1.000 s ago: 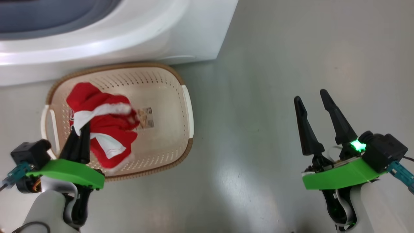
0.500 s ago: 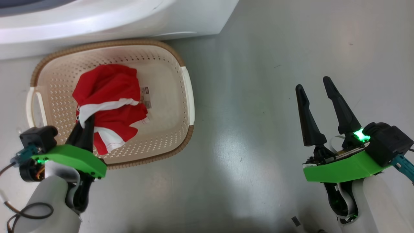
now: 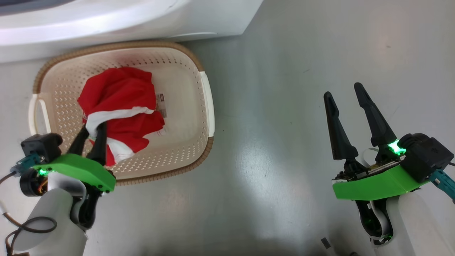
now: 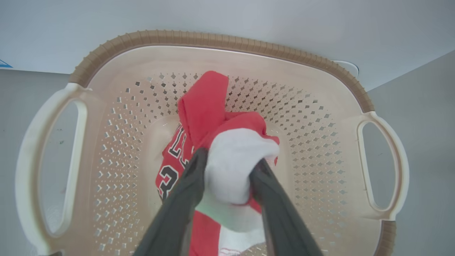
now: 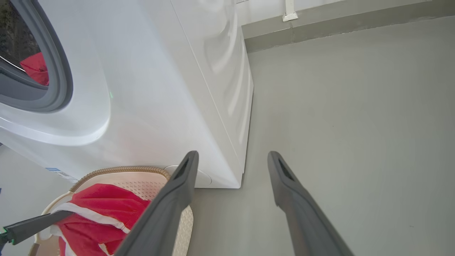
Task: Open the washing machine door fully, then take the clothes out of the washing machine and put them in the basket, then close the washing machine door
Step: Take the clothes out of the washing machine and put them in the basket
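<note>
The clothes lie bunched in the basket, which stands on the floor directly in front of the washing machine. Judged from this placement, the transfer from drum to basket is kept short.

**Left gripper.** The left gripper reaches down into the basket from its near side. Its two fingers stand partly apart with a white fold of the garment between them, touching both. Whether the fingers clamp the fold or merely flank it cannot be told. The bulk of the fabric rests on the basket bottom, so the load appears to be delivered, and the step in hand is judged to be release.

**Right gripper.** The right gripper hovers over bare floor, well apart from the basket, with its fingers spread wide and nothing between them. It is judged to be parked clear of the working arm.

**View differences.**
- The head view gives the overall layout: basket, both arms and the machine's lower front.
- The left wrist view adds the contact detail at the fingers, the black-and-white lettering on the red cloth, and both side handles.
- The right wrist view adds the machine's grey gasket and a patch of red fabric inside the drum opening. This suggests that unloading is not complete.
</note>
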